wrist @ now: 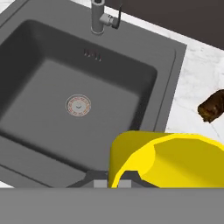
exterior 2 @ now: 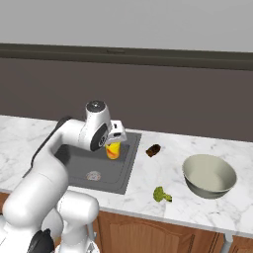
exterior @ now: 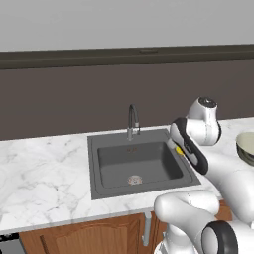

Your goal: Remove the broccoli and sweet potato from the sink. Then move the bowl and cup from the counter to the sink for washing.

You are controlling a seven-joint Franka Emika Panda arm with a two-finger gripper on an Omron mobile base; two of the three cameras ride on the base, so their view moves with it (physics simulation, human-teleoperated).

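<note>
Over the sink's [exterior 2: 99,168] right edge, fingers [exterior 2: 116,140] clenched on the cup [exterior 2: 113,149], held above the basin. Lower straight down clear of the faucet [exterior: 132,120], release upright. Sweet potato [exterior 2: 153,150] and broccoli [exterior 2: 161,194] already on the bench [exterior 2: 163,173]; bowl [exterior 2: 209,176] waits there.

**Room and background, kitchen scene**

From my remote station I see a dark brown backsplash wall [exterior: 74,104] running the full width behind the bench [exterior: 39,168], which is white marble with grey veins. A darker horizontal ledge [exterior 2: 148,54] caps that wall, and above it sits a plain pale grey upper wall [exterior: 124,22]. Below the marble edge I note brown wooden cabinet doors [exterior: 94,238] with arched panel fronts, and a metal handle [exterior: 146,229] between two doors. Lighting is even and diffuse; shadows are soft.
</note>
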